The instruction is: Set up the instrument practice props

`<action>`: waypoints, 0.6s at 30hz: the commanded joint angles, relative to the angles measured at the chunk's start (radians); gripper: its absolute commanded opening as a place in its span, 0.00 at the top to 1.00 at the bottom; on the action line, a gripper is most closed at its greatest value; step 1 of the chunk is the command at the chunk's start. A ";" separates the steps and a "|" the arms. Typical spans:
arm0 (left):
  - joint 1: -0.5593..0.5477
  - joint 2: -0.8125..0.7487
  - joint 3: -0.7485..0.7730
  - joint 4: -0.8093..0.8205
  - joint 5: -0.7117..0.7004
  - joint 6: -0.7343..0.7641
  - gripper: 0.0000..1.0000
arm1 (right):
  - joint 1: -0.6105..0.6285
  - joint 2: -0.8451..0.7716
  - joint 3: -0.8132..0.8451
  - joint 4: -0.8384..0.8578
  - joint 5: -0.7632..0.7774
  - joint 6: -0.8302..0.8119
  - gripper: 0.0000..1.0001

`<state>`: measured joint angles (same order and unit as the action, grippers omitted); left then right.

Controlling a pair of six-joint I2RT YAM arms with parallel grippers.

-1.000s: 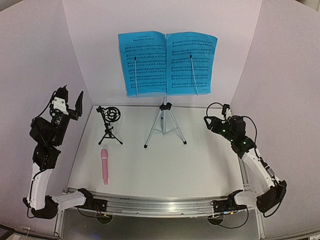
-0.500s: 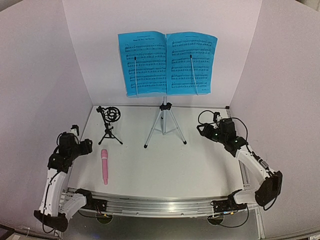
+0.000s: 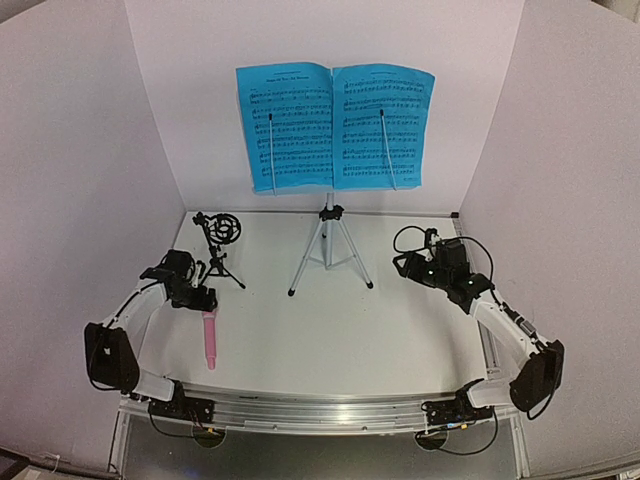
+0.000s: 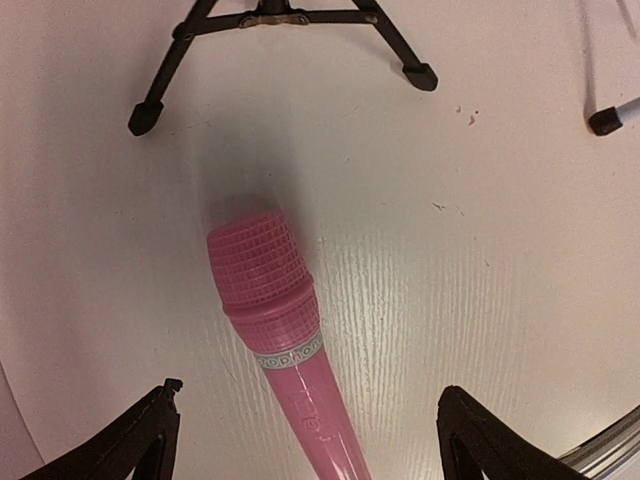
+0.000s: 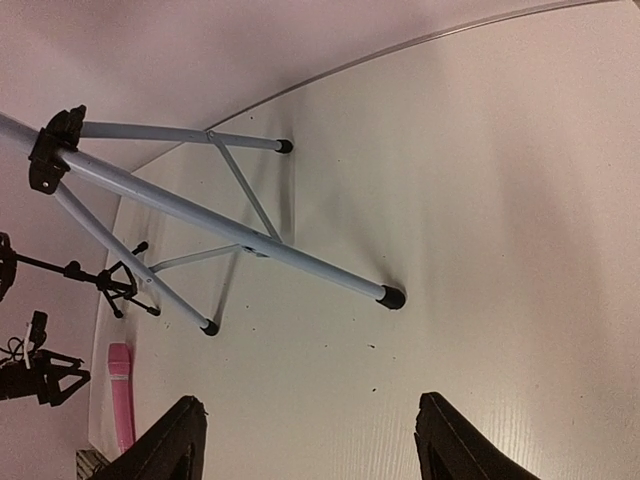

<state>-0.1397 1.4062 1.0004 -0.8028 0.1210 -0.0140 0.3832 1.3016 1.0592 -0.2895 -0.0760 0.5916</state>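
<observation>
The pink microphone (image 3: 209, 337) lies flat on the table, head toward the back; in the left wrist view (image 4: 285, 340) it runs between my fingers. My left gripper (image 3: 203, 297) is open, hovering right over its head. The small black ring-topped tripod (image 3: 220, 248) stands just behind; its feet (image 4: 275, 40) show at the top of the left wrist view. The music stand's tripod (image 3: 329, 250) holds the bright-blue sheet music (image 3: 335, 127) at the back centre. My right gripper (image 3: 408, 262) is open and empty, to the right of the stand's legs (image 5: 220, 215).
White walls close in the table on the left, back and right. A metal rail (image 3: 320, 405) runs along the near edge. In the right wrist view the black tripod (image 5: 100, 280), the microphone (image 5: 122, 405) and the left gripper (image 5: 40, 375) show at the far left.
My left arm swung down from high at the left wall to the table and now hovers over the microphone's head. My right gripper moved slightly lower and toward the stand.
</observation>
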 commanded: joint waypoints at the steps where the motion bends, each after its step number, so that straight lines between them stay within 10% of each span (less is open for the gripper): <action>1: -0.016 0.098 0.044 -0.010 -0.064 0.134 0.11 | 0.007 -0.037 0.004 -0.016 0.033 -0.033 0.30; 18: -0.064 0.367 0.052 0.085 -0.231 0.058 0.42 | 0.007 -0.095 0.025 -0.059 0.099 -0.108 0.29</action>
<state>-0.2077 1.7096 1.0084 -0.7249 -0.0671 0.0749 0.3832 1.2266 1.0592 -0.3241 -0.0123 0.5165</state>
